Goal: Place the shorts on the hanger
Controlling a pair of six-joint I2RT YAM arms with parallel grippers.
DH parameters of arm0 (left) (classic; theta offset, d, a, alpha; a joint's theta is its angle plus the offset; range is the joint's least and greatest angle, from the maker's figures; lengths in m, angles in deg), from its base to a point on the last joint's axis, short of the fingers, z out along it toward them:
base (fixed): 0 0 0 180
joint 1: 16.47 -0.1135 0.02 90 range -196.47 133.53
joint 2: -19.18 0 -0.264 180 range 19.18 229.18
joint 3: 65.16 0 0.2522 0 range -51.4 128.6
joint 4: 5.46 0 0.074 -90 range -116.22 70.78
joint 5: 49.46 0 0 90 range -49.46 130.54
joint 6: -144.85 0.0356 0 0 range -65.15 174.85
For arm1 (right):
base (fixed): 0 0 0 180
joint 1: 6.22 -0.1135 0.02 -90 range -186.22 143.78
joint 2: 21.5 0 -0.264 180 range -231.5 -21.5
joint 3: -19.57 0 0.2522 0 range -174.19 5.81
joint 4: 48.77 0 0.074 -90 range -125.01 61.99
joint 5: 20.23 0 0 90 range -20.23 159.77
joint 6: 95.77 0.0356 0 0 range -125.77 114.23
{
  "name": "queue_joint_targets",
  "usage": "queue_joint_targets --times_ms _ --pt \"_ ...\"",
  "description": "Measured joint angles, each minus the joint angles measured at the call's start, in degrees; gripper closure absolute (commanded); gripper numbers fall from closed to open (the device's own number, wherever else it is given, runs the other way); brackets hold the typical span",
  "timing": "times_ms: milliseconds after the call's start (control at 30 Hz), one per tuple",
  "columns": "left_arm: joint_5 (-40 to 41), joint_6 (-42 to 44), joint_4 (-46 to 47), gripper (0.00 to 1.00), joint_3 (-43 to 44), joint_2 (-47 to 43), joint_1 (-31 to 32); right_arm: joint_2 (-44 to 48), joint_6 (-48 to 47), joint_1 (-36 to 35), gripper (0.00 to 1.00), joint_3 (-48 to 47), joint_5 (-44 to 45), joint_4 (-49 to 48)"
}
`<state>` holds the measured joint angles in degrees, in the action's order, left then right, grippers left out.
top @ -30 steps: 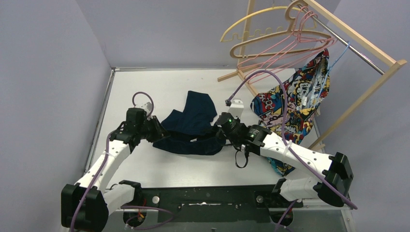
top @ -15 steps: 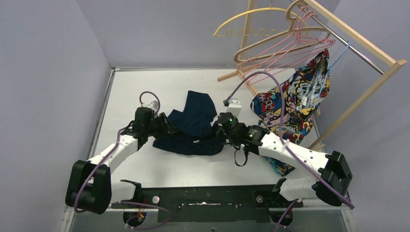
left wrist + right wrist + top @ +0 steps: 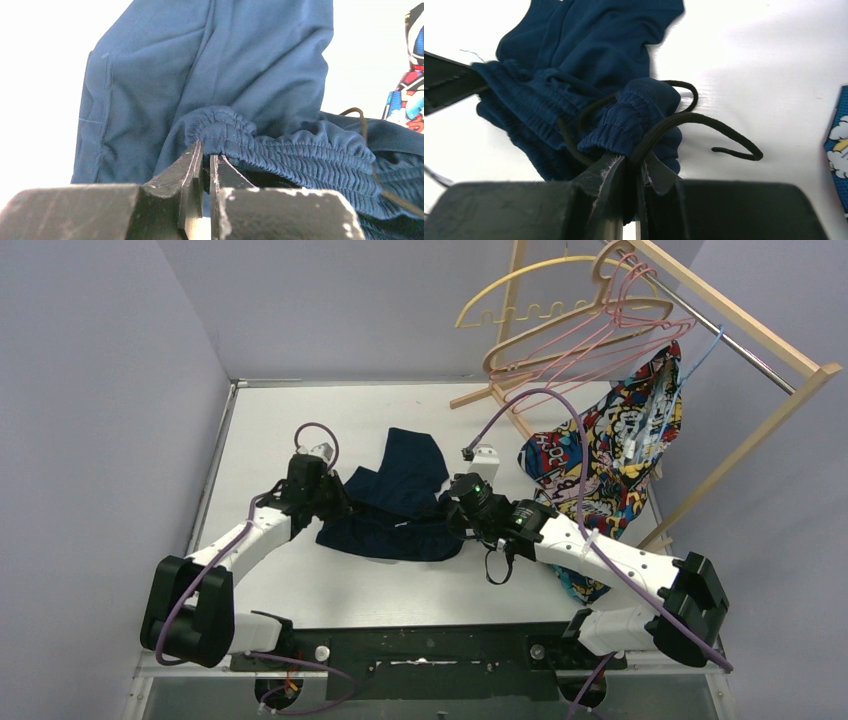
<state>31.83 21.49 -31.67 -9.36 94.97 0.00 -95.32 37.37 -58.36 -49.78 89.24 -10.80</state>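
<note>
The navy shorts (image 3: 400, 495) lie crumpled on the white table (image 3: 280, 430) between both arms. My left gripper (image 3: 332, 502) is shut on the gathered waistband (image 3: 220, 132) at the shorts' left end; the left wrist view shows the fingers (image 3: 192, 162) pinching the elastic. My right gripper (image 3: 455, 515) is shut on the waistband's right end (image 3: 629, 120) together with the black drawstring (image 3: 704, 122). The thin pink hanger (image 3: 600, 345) hangs on the rack at the top right, far from both grippers.
A wooden rack (image 3: 740, 335) stands at the back right with a yellow notched hanger (image 3: 520, 300) and a tan hanger (image 3: 560, 335). A colourful comic-print garment (image 3: 610, 455) hangs from the rack down to the table, close to my right arm.
My left arm has swung forward and right, closing onto the left end of the waistband. The hangers on the rack sway slightly. My right gripper keeps its hold.
</note>
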Motion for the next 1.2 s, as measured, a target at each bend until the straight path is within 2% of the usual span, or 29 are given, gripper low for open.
queue_joint_targets --times_ms 67,200,400,600,733,833,1067,1200 --pt "1.4 0.9 -3.7 1.0 3.7 -1.2 0.5 0.8 0.3 0.4 0.99 0.0 0.7 1.5" --pt "3.1 1.6 -11.8 1.0 11.5 -7.7 3.2 5.2 1.2 0.5 0.92 0.0 1.5 5.3" --pt "1.9 1.2 -15.6 1.0 17.6 -18.7 6.6 12.9 1.2 0.7 0.82 0.2 1.4 6.6" --pt "0.7 0.8 -16.6 1.0 11.0 -21.9 6.6 13.0 2.8 0.7 0.63 2.3 0.4 6.7" --pt "0.7 1.2 -18.6 1.0 6.6 -21.8 6.6 11.9 3.7 0.7 0.55 1.9 -0.5 8.6" --pt "0.8 2.6 -18.9 1.0 5.6 -21.9 6.6 11.9 3.8 0.7 0.53 -0.9 -0.7 11.1" --pt "0.8 6.6 -17.3 1.0 2.4 -24.9 6.6 13.1 3.3 0.7 0.51 -14.3 -0.4 14.0" --pt "0.7 8.0 -15.1 1.0 -1.6 -28.0 6.6 12.0 1.5 0.7 0.51 -25.4 4.3 16.7"
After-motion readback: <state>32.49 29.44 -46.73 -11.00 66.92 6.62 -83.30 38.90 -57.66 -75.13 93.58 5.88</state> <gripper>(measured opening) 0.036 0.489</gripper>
